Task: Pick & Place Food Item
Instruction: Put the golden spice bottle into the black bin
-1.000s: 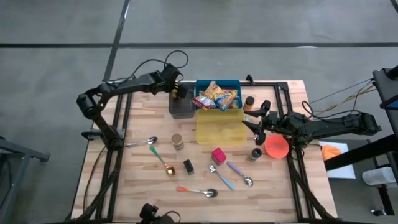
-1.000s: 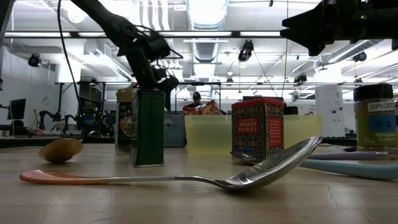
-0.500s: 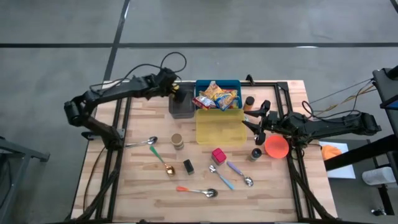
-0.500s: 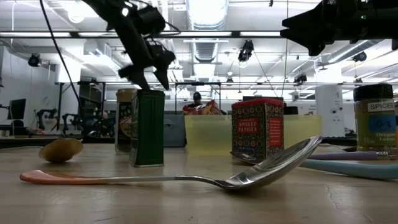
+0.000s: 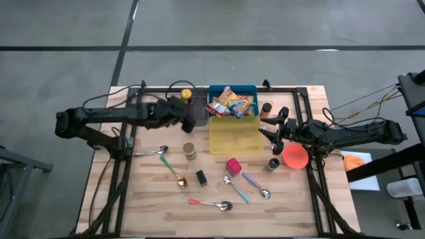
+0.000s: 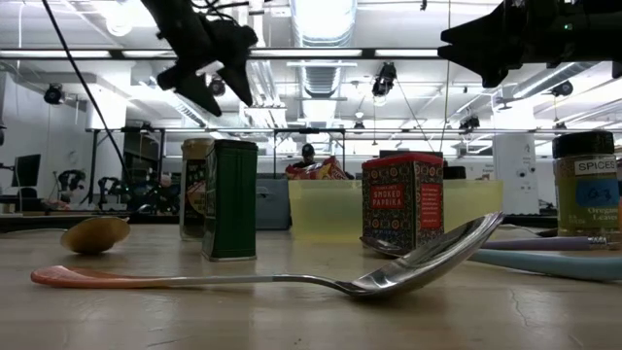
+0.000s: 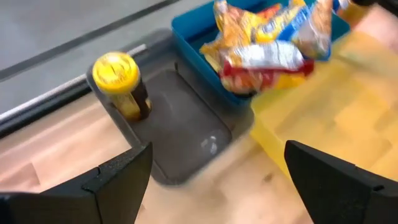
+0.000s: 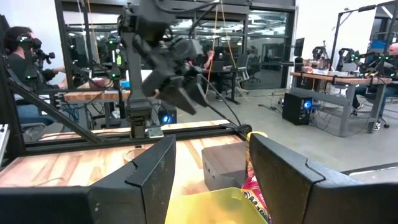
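Jaws wide and empty on left gripper above grey bin, where yellow-lidded jar already stands (placement looks done), right gripper parted, empty, waiting beside yellow bin; snack packets sit in blue bin.

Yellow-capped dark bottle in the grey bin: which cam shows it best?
Left wrist view: the yellow-capped dark bottle stands upright in a corner of the grey plastic bin, close and unobstructed. The high view shows only its yellow cap from above, small. In the low and right wrist views I cannot make it out.
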